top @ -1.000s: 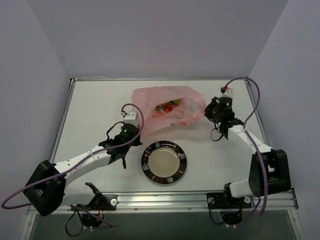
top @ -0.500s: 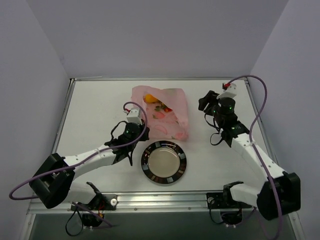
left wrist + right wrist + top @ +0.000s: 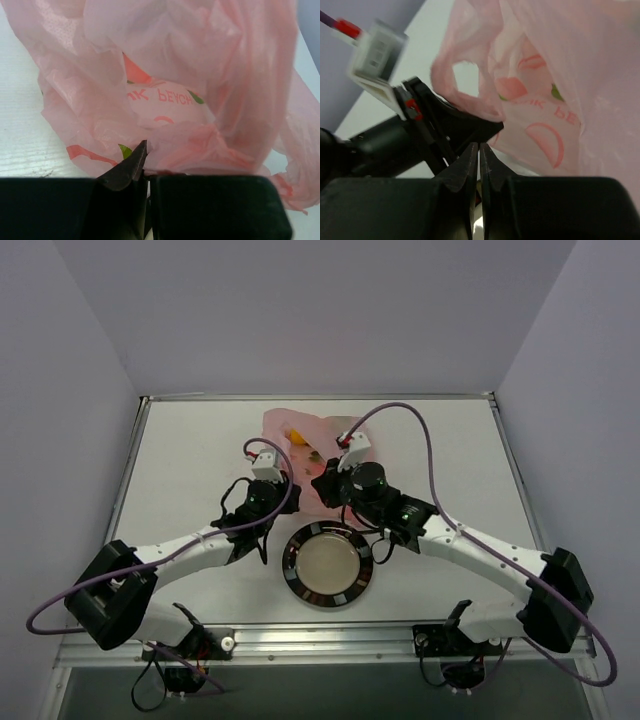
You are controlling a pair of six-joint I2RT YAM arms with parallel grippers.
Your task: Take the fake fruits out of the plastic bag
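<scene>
The pink plastic bag (image 3: 318, 432) lies bunched at the back middle of the table. An orange-yellow fruit (image 3: 296, 436) shows through its far left part; the other fruits are hidden in the folds. My left gripper (image 3: 284, 481) is shut on the bag's near edge, and the pink film (image 3: 200, 75) fills its wrist view above its jaws (image 3: 147, 167). My right gripper (image 3: 323, 486) is shut with nothing between its fingers (image 3: 480, 148). It hangs close beside the left gripper's black fingers (image 3: 462, 125), just in front of the bag (image 3: 550, 80).
The round dark-rimmed plate (image 3: 292, 570) sits near the front middle, right below both grippers. The right arm (image 3: 470, 545) stretches across the table's right half. Grey walls stand around the table on three sides.
The right arm left the bag's right side and swung far left, to beside the left gripper. The bag drew in from a wide spread to a narrow bunch.
</scene>
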